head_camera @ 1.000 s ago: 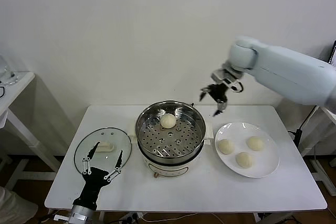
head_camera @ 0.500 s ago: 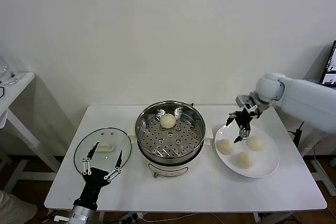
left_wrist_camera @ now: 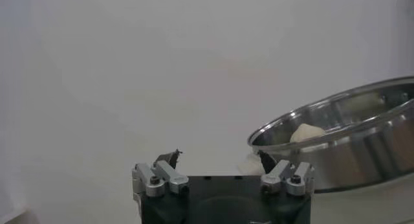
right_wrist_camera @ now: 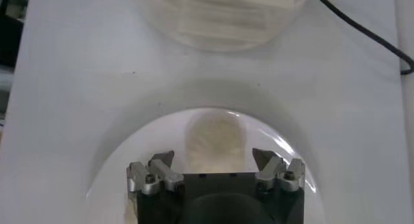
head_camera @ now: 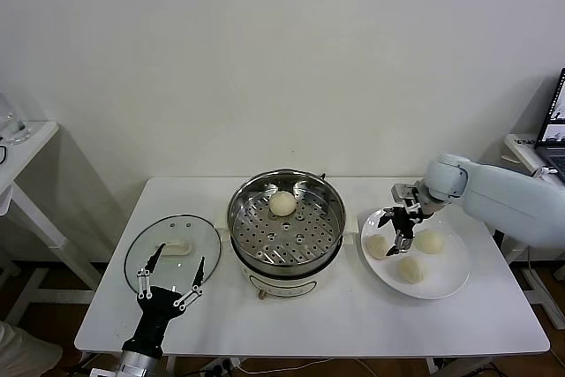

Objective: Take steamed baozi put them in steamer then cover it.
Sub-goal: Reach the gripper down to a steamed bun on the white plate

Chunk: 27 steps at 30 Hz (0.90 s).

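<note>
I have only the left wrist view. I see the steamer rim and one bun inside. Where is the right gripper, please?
Observer: The right gripper is open over the white plate, at the bun nearest the steamer.
Operator: How many buns are on that plate?
Observer: Three baozi on the plate; one baozi in the steamer.
Operator: Where is the cover?
Observer: The glass lid lies flat on the table, on the steamer's left; the open left gripper is at its near edge.

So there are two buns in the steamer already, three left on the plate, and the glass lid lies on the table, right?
Not quite. The head view shows only one bun in the steamer, not two. The rest holds: three buns wait on the plate, and the glass lid lies on the table.
</note>
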Motion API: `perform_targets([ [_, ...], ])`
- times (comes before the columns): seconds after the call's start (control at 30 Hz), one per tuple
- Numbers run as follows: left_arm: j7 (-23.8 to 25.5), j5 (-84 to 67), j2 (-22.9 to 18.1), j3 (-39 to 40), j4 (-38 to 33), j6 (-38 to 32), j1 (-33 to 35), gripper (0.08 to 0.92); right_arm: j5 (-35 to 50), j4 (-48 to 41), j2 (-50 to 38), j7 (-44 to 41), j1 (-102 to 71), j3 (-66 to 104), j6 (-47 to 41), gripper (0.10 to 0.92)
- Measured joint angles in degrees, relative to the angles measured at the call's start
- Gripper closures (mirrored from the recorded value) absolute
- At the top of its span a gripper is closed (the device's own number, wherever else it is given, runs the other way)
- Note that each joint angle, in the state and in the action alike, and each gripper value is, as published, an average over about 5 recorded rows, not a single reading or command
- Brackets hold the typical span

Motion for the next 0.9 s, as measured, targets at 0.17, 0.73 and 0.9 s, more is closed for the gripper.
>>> perform_targets([
  [0.17, 0.0, 0.0, 0.0, -0.2, 0.0, -0.1, 0.0, 0.177, -0.5, -1.8, 1.4, 0.3, -1.3, 0.5, -0.1, 0.203],
  [0.73, -0.1, -0.1, 0.2, -1.1, -0.3, -0.2, -0.1, 0.177, -1.7, -5.6, 4.0, -0.9, -2.8, 1.3, -0.6, 0.340],
  [0.9, -0.1, -0.1, 0.2, -1.4, -0.4, -0.2, -0.1, 0.177, -2.0, -5.4, 3.8, -1.9, -2.6, 1.5, -0.6, 0.382],
])
